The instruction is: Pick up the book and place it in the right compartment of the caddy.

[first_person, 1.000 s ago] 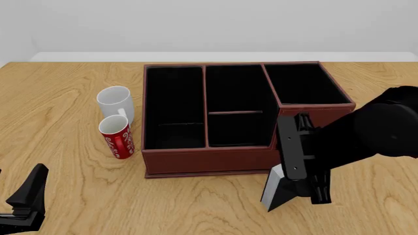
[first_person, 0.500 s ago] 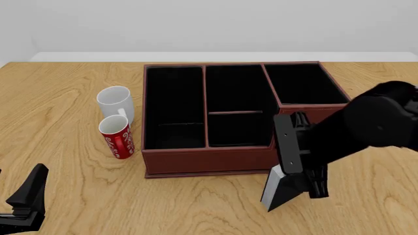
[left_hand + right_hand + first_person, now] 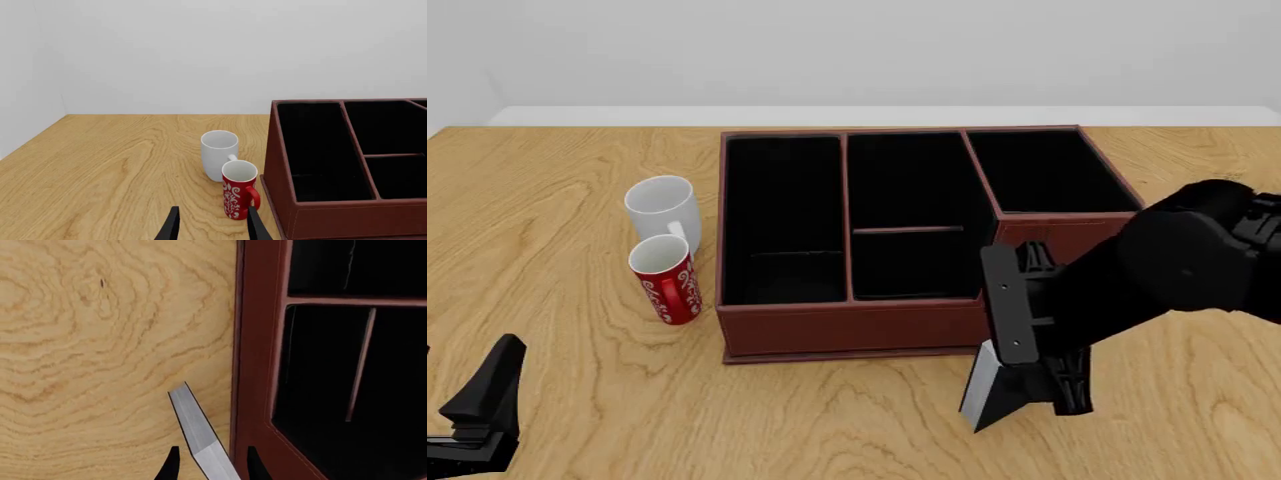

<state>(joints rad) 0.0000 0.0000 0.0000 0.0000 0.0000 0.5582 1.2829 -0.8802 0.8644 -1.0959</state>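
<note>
While upright just in front of the caddy [image 3: 868, 330]: book [image 3: 990, 390] on tabletop [image 3: 561, 220]
Right fingers [image 3: 172, 465]: open around the book
Left fingers [image 3: 170, 227]: narrow, holding nothing

Both arms matte black, no markings visible. Right arm [image 3: 1174, 270]: bulky rounded black housing, flat black plate near wrist, ribbed black right gripper [image 3: 1054, 385]. Left gripper [image 3: 481, 405]: angular black wedge-shaped fingers, pointed tips.
</note>
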